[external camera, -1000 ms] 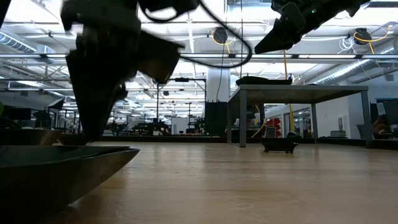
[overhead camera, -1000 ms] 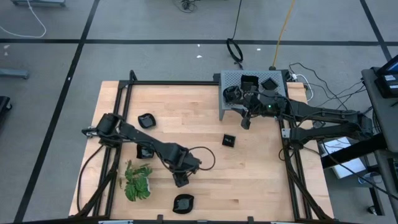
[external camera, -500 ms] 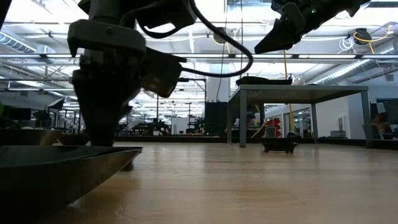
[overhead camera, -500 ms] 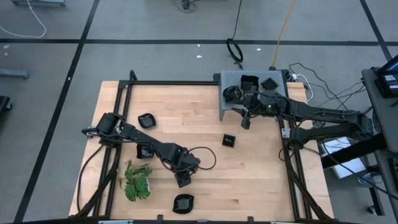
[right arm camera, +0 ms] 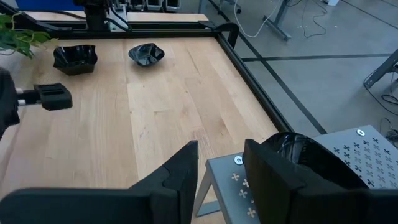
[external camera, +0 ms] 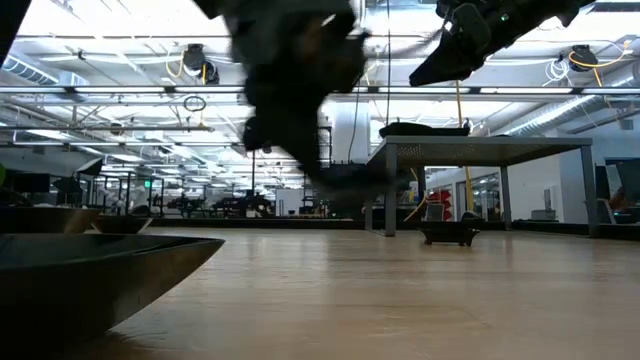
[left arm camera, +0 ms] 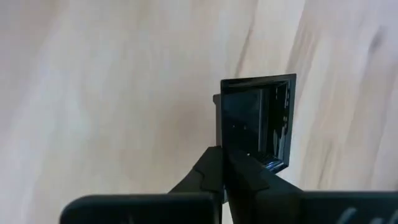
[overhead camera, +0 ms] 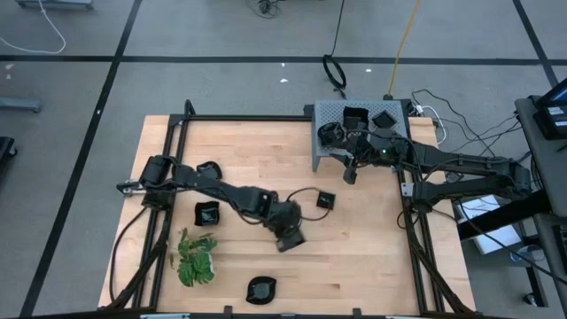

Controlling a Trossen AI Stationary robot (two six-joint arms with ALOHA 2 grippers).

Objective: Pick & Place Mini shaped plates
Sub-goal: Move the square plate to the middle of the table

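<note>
My left end effector point(left arm camera: 222, 163) is clamped on the rim of a small square plate point(left arm camera: 256, 121), held above the middle of the surface point(overhead camera: 354, 257). My right end effector point(right arm camera: 221, 163) waits with fingers apart over the grey perforated box point(overhead camera: 330, 113), where more plates point(overhead camera: 370, 117) sit.

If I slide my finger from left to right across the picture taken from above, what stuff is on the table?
Green plant → wavy black plate → left gripper holding a square black plate → another small square plate → grey perforated box.
</note>
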